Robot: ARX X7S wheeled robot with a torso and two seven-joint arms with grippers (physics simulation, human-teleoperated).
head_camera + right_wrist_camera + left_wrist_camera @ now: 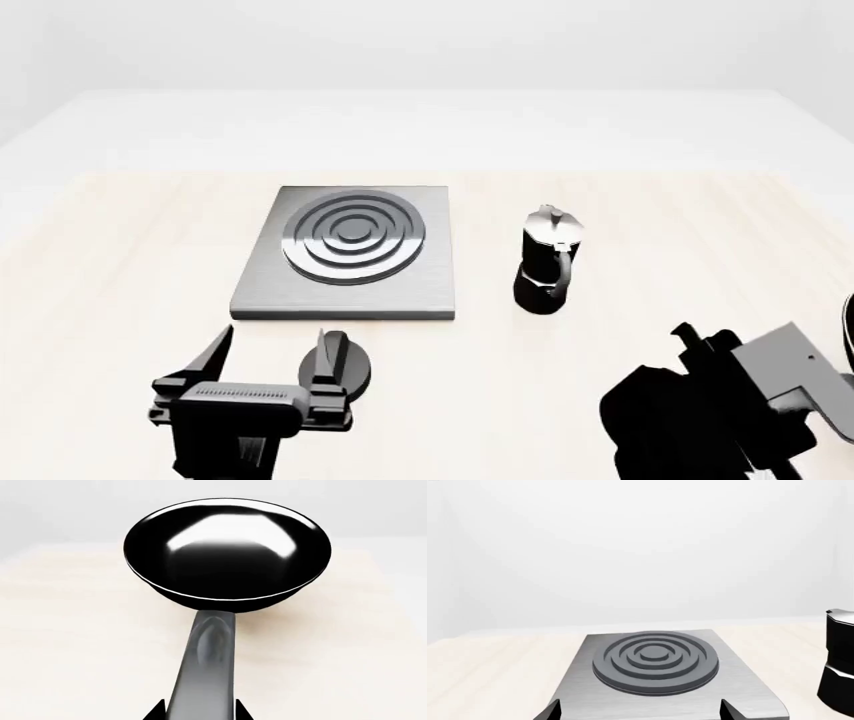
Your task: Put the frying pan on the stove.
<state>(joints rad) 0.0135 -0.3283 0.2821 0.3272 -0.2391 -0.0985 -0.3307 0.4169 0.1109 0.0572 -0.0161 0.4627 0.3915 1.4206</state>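
Note:
The frying pan [227, 555], round, glossy and black, fills the right wrist view, its long handle [208, 670] running back between the fingertips of my right gripper [199, 712], which press both of its sides. The table surface lies below the pan. The stove [350, 262], a grey square plate with dark concentric rings [655, 661], sits left of centre on the table. My left gripper [640, 712] is open, its tips wide apart over the stove's near edge, holding nothing. In the head view, the left gripper [274, 362] is just in front of the stove.
A black-and-silver moka pot [549, 262] stands upright right of the stove, and the moka pot's side [838, 662] shows in the left wrist view. A small black round knob [328, 362] lies by my left gripper. My right arm [721, 405] fills the lower right.

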